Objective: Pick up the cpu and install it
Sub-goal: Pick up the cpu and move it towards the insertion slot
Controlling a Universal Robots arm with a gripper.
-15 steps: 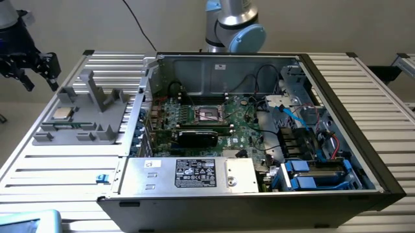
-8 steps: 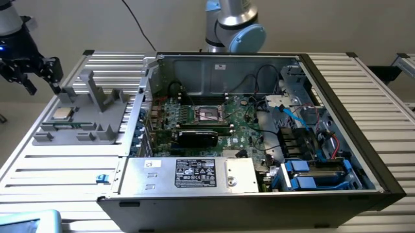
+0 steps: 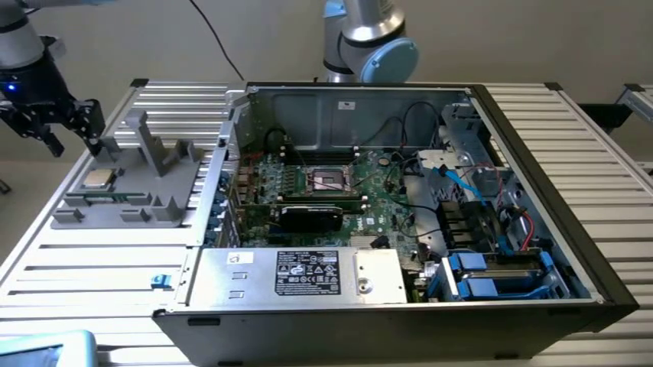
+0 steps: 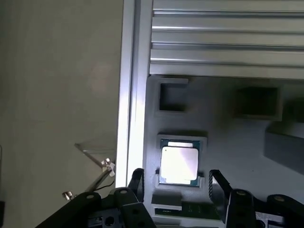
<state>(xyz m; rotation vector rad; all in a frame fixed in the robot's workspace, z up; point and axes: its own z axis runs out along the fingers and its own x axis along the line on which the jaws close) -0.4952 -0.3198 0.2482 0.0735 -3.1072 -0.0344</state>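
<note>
1. The gripper hung above the fixture, empty, with its fingers spread wide.
2. The cpu lay flat in a fixture pocket, lined up between the fingers. A good grasp would likely need a straight, centred descent, with even pressure on opposite edges and the chip kept level.
3. No writing could be read on the cpu's shiny top.
4. Farther off, the case lay open with its socket in sight. The print on its black label was too small to read.
</note>
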